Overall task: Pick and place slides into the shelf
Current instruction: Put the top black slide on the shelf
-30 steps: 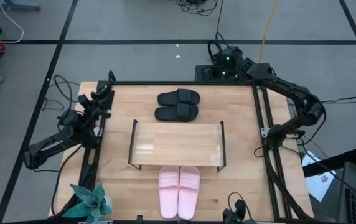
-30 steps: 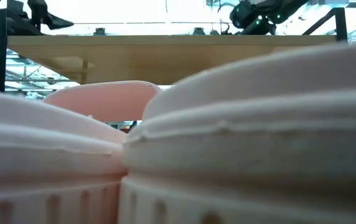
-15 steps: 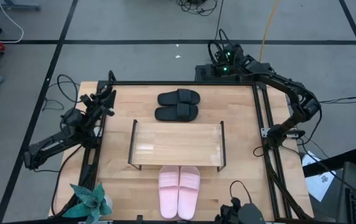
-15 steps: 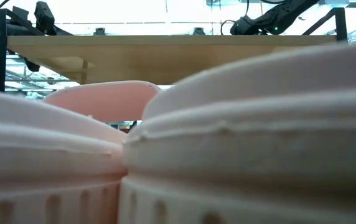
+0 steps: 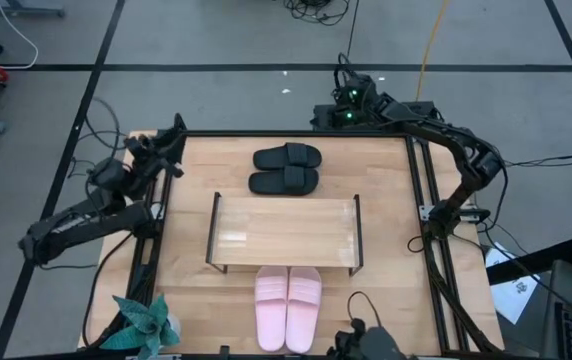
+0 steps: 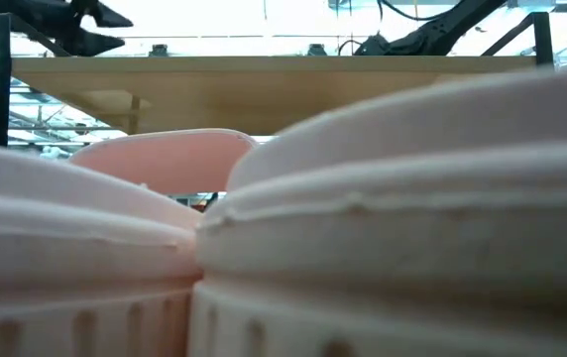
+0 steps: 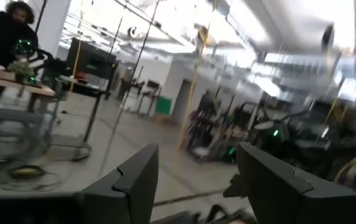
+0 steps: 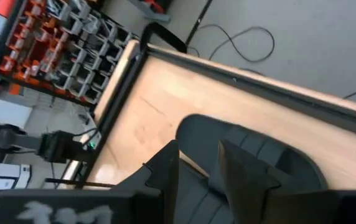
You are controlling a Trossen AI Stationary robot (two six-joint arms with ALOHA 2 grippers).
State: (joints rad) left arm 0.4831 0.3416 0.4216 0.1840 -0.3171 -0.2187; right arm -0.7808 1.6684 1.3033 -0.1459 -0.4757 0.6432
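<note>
Two black slides lie side by side, soles down, on the table between the far edge and the shelf. The pink pair lies at the near edge and fills the low view. The shelf stands mid-table; its board shows above the pink slides. My left gripper hangs open over the far left corner, pointing into the room. My right gripper is open above the far edge, looking down on a black slide.
Black rails frame the wooden tabletop. A potted plant stands at the near left corner. Cables lie on the floor beyond the far edge. A person stands far off in the room beside a bench.
My right gripper has swung left along the far edge, toward the black slides. My left gripper has risen and moved toward the far edge. The slides and the shelf have kept still.
</note>
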